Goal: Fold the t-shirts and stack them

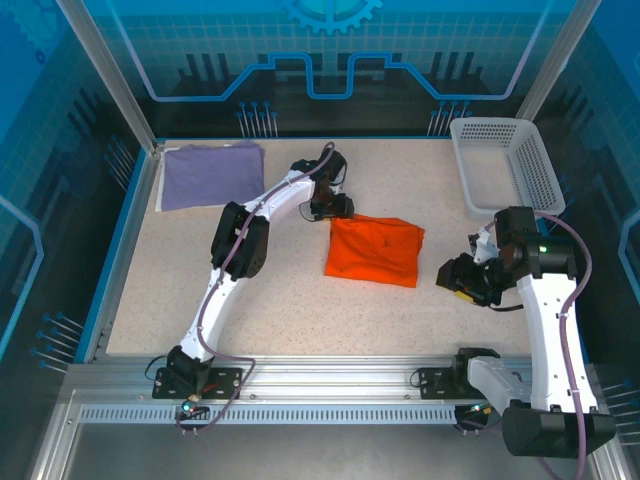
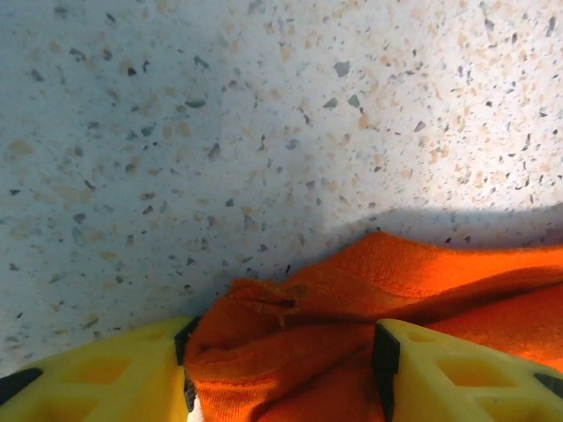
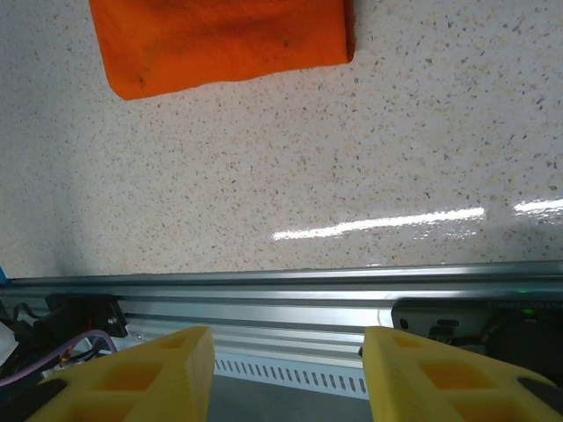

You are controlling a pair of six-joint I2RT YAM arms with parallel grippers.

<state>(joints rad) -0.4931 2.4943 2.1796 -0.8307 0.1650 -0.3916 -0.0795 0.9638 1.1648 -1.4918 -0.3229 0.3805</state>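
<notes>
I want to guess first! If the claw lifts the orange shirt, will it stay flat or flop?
Probably flop: the orange shirt bunches softly between the left claw fingers. Its folds will likely slump open, since only one corner sits there.

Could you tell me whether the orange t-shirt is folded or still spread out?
Folded: the orange t-shirt lies as a compact rectangle on the table, layered edges showing between the left gripper fingers.

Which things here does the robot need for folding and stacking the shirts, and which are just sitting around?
For the job:
- orange t-shirt, folded, mid-table, cloth between the left gripper's fingers
- purple t-shirt, folded flat at the far left corner

Just sitting around:
- white mesh basket at the far right
- right gripper, open, nothing between its fingers
</notes>
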